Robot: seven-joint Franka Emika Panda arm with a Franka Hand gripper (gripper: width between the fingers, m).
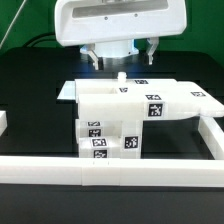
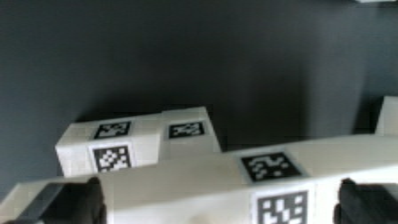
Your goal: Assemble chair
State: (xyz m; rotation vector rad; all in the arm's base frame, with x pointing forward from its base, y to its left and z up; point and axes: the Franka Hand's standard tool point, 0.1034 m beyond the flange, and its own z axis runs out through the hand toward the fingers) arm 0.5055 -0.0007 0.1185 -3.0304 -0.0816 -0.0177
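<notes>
The partly joined chair (image 1: 130,112) is a cluster of white blocky pieces with black-and-white tags, standing mid-table just behind the front rail. Its wide top piece (image 1: 150,98) reaches toward the exterior view's right, over a tagged lower block (image 1: 100,138). My gripper (image 1: 122,58) hangs open just above and behind the chair, and holds nothing. In the wrist view the dark fingertips (image 2: 59,205) stand far apart at either side of a tagged white chair piece (image 2: 196,185) below them. A smaller tagged block (image 2: 134,140) lies beyond it.
A long plain white rail (image 1: 100,170) runs along the front, and another rail (image 1: 212,130) on the exterior view's right. A flat white sheet (image 1: 68,90) lies behind the chair on the exterior view's left. The tabletop (image 1: 30,100) is black.
</notes>
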